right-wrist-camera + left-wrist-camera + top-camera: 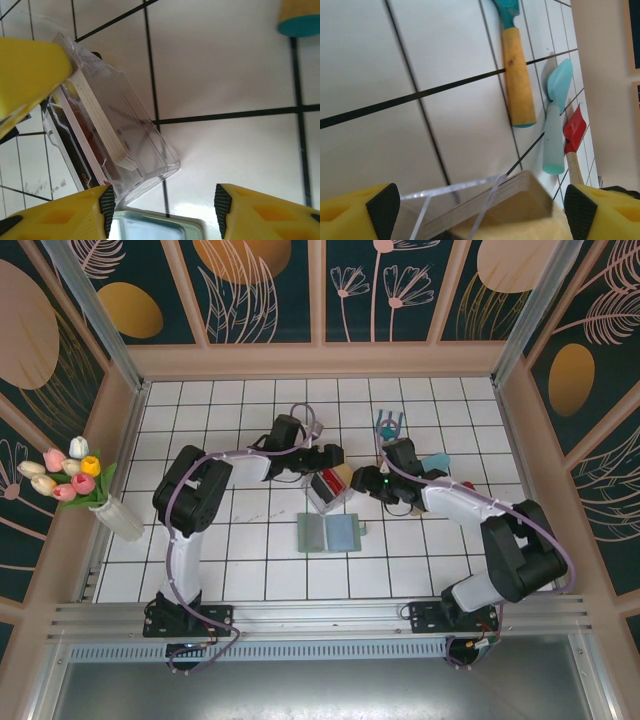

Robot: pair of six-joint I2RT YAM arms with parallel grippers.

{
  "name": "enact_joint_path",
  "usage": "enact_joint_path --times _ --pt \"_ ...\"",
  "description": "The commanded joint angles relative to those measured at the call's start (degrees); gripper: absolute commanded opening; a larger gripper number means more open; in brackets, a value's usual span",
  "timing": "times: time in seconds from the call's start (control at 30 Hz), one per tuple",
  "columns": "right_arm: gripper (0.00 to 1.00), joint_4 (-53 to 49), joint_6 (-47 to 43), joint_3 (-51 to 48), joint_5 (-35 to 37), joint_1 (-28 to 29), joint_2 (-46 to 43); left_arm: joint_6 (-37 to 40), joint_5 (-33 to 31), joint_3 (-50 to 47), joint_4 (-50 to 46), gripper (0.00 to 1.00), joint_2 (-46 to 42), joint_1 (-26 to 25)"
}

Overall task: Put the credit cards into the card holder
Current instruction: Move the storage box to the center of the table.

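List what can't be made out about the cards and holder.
How many credit cards: right wrist view, stacked edges too fine to count.
Card holder: right wrist view, cut off by the bottom edge; top view, too small to show whether it holds cards.
Clear tray: left wrist view, cut off below.

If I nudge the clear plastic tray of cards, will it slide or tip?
The clear rectangular plastic tray looks rigid and light, so it would probably slide on the glossy white tiles. The stacked cards lean inside it, so they may shift.
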Motion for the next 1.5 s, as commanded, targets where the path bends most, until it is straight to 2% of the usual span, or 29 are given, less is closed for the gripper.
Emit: enact_joint_path --times 0.0,0.2,0.3,0.37,0.47,0.57,0.7,0.8,1.0,1.3,1.47 --pt "0.59 -2.77 -0.19 -0.73 3.27 -0.91 -3.77 -0.3 -1.68 2.03 -2.38 0.88 -1.2 -0.3" --pt "0.62 -6.14 -6.24 3.36 2.52 -0.88 -4.23 1.93 -16.02 -2.24 -10.06 0.91 -11.05 -0.32" --pt "0.62 -8.45 -9.1 6.63 2.95 -0.51 -2.7 -0.12 -22.31 -7.6 -11.13 0.87 -17.31 -0.29" --pt "0.62 -9.68 -10.66 8.31 4.35 0.01 -1.74 -1.13 -24.64 -10.66 -12.0 0.8 -20.72 -0.32" --pt "0.62 -11.33 -12.77 10.92 6.07 1.0 0.18 -3.99 -24.93 -14.92 -12.13 0.66 -24.66 -0.26" --pt "0.63 -13.26 -15.75 13.77 8.11 2.58 2.56 -7.0 -23.73 -20.1 -9.95 0.56 -26.34 -0.29" --pt "0.63 -16.56 -19.52 18.31 12.48 5.29 6.64 -8.91 -21.01 -21.76 -8.61 0.52 -25.03 -0.48" --pt "0.63 -18.47 -20.85 21.16 14.75 6.73 9.18 -9.39 -20.28 -22.11 -8.24 0.52 -23.76 -0.45" --pt "0.63 -19.47 -22.03 23.87 16.5 7.1 12.18 -9.04 -17.36 -21.1 -6.59 0.59 -19.63 -0.58" --pt "0.64 -22.12 -24.46 27.76 17.77 7.54 16.0 -9.02 -17.97 -19.87 -6.85 0.56 -14.9 -0.52" --pt "0.64 -24.64 -25.4 30.58 21.17 7.93 18.68 -7.92 -18.18 -18.03 -7.79 0.55 -13.18 -0.58"
